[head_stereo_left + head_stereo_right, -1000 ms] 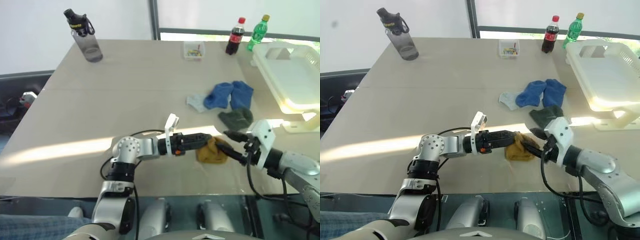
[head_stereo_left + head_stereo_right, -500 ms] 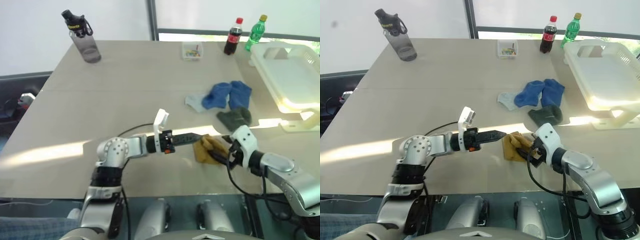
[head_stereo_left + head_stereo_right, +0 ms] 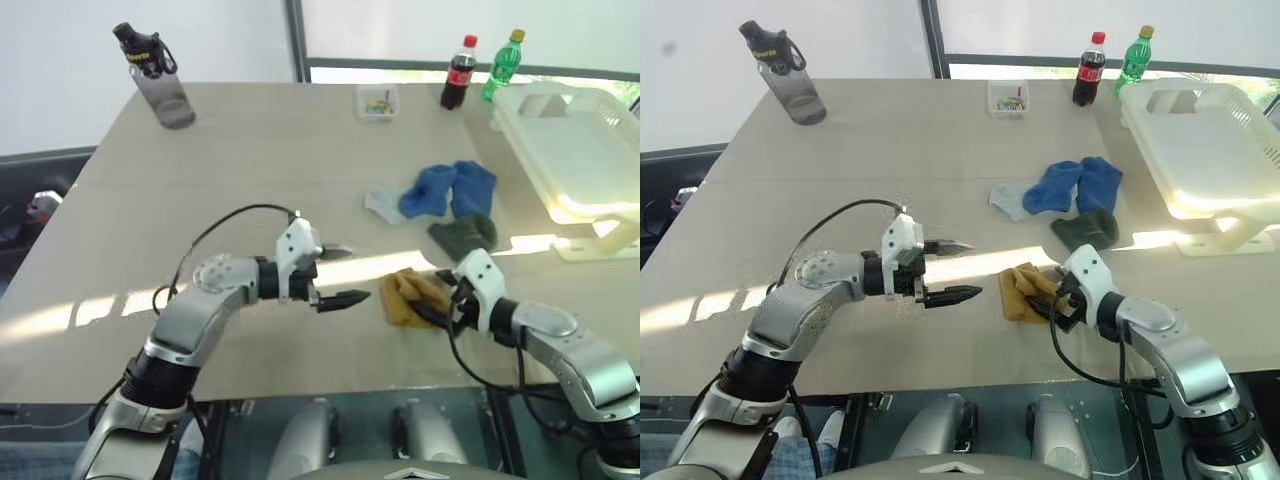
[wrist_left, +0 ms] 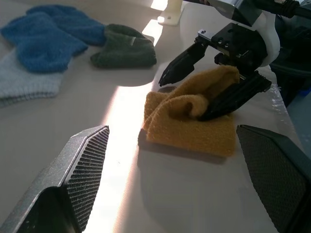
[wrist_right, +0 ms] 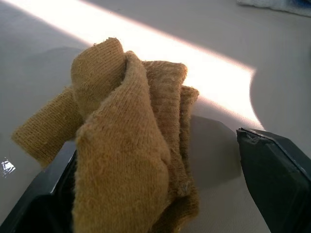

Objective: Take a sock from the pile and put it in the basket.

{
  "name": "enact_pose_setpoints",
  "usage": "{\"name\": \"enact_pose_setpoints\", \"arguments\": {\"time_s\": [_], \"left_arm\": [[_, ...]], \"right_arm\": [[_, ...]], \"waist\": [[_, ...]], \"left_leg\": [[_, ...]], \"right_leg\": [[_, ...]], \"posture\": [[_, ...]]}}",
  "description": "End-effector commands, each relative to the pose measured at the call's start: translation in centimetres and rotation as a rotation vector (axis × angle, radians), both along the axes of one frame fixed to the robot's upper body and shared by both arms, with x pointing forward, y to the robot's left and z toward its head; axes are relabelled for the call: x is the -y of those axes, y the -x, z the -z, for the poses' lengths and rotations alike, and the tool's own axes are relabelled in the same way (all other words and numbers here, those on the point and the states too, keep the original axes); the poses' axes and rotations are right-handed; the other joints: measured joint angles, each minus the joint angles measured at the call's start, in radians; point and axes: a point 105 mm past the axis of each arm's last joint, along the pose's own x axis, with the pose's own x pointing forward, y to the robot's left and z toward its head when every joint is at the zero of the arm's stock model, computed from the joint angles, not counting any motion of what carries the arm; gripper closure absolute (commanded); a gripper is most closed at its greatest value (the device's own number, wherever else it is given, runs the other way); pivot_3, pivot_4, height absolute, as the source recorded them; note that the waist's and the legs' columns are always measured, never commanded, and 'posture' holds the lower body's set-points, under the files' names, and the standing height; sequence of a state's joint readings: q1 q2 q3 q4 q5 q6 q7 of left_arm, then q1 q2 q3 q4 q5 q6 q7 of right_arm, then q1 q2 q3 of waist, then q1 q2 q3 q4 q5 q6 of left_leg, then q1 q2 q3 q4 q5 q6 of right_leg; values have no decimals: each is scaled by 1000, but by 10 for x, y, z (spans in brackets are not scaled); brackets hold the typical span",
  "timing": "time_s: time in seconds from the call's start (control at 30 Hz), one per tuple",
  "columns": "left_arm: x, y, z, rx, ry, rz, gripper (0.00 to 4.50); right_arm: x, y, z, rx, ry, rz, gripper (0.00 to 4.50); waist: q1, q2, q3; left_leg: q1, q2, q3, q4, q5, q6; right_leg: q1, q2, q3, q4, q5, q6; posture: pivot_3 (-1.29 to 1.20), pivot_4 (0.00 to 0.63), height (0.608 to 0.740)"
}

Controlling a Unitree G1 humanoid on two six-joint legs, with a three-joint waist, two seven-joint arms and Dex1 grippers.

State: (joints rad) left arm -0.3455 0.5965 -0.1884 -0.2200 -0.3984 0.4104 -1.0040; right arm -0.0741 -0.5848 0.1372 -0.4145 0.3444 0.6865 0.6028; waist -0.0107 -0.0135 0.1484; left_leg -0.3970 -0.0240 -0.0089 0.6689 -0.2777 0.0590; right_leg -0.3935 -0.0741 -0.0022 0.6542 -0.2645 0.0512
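Table (image 3: 230, 160) sunlit, pile (image 3: 450, 200) mid-right, basket (image 3: 590, 140) far right | yellow sock (image 3: 412, 297) near front edge | right gripper (image 4: 211, 90) spread, straddling a fold | left gripper (image 3: 340, 275) spread, empty | I'd pinch deep, then lift.

Little text is legible anywhere. The cola bottle (image 3: 458, 74) carries a red label and the dark water bottle (image 3: 158, 75) a yellow mark on its cap strap. The mark reads "Sports"; the label is too small to read.
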Motion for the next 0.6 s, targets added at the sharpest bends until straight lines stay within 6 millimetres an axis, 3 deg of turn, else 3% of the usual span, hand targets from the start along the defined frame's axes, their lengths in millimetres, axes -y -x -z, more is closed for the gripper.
{"name": "enact_pose_setpoints", "arguments": {"time_s": [0.03,0.07,0.17,0.33,0.43,0.47,0.6], "left_arm": [[0,0,-3,60,-1,9,0],[0,0,-3,60,1,9,0],[0,0,-1,61,-1,9,0],[0,-1,1,59,-12,4,0],[0,-1,2,57,-13,1,0],[0,-2,1,58,-13,0,0],[1,-2,0,57,-3,-6,0]], "right_arm": [[-5,15,36,-132,58,-47,25],[-5,14,36,-127,60,-51,25],[-5,12,37,-129,61,-44,804],[-5,10,38,-139,48,-38,3210],[-4,10,39,-148,47,-35,4226],[-5,10,39,-151,47,-36,4433],[-5,10,40,-165,44,-40,4470]], "waist": [[-2,0,0],[-3,0,0],[-3,0,0],[-4,-2,-1],[-3,-2,-2],[-3,-2,-2],[-3,-2,-2]], "left_leg": [[0,0,0,0,0,0],[0,0,0,0,0,0],[0,0,0,0,0,0],[1,0,0,1,0,0],[3,0,0,1,0,1],[3,0,0,1,0,1],[3,0,0,1,0,1]], "right_leg": [[0,0,0,0,0,0],[0,0,0,0,0,0],[0,0,0,0,0,0],[1,0,0,2,0,0],[1,0,0,3,0,0],[1,0,0,3,0,0],[1,0,0,3,0,0]], "posture": [[0,150,740],[0,150,740],[0,150,740],[0,150,740],[0,150,740],[0,150,740],[0,150,740]]}}
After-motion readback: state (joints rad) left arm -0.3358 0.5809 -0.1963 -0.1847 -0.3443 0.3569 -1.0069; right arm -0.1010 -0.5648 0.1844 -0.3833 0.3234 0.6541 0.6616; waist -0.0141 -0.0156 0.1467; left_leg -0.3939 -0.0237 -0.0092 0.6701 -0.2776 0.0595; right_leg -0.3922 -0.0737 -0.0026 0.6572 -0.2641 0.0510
